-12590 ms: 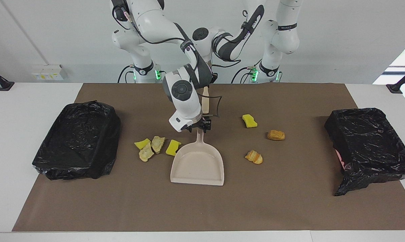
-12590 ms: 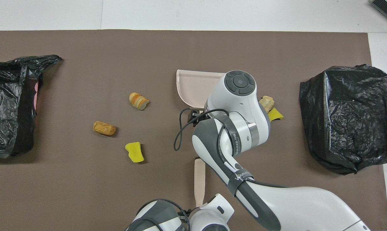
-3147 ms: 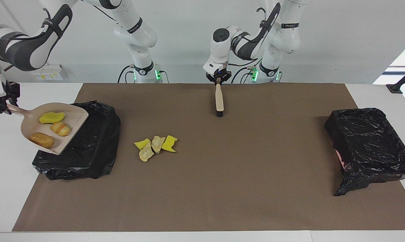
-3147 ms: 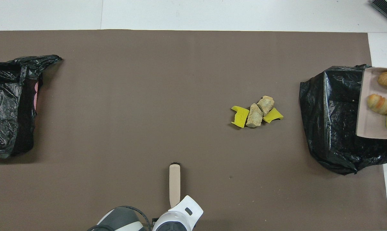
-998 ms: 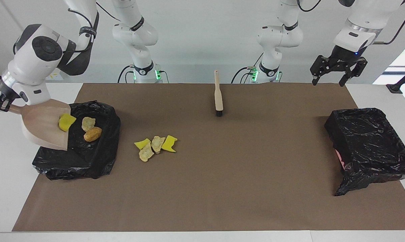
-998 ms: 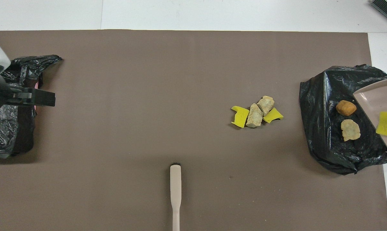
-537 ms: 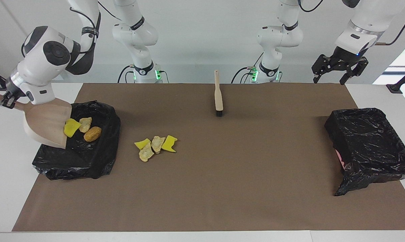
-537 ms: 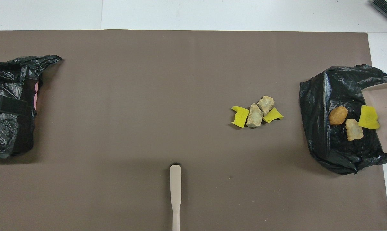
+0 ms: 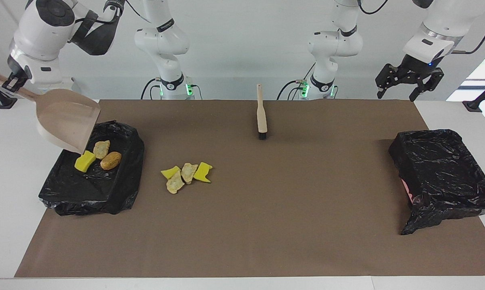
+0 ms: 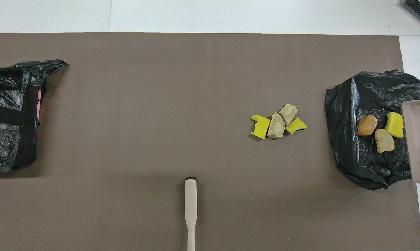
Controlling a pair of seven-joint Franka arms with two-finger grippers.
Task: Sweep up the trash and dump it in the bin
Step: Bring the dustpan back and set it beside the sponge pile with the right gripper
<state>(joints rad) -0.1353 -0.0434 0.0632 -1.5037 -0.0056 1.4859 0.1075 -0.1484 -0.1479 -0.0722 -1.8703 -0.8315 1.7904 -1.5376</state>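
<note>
Bright even light, soft shadows, sharp focus.

Brown mat (image 9: 266, 209) on counter: open across middle and along the edge farthest from the robots. Obstacles: brush (image 9: 261, 112) at the robots' edge; four-scrap cluster (image 9: 186, 172) beside lined bin (image 9: 105, 189); second bin (image 9: 439, 177) at left arm's end. Tilted dustpan (image 9: 65, 121) hangs over first bin's rim.

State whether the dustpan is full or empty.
Empty. The dustpan, held by the right gripper, hangs tipped over the bin, its inside bare; three scraps lie in the bin below.
</note>
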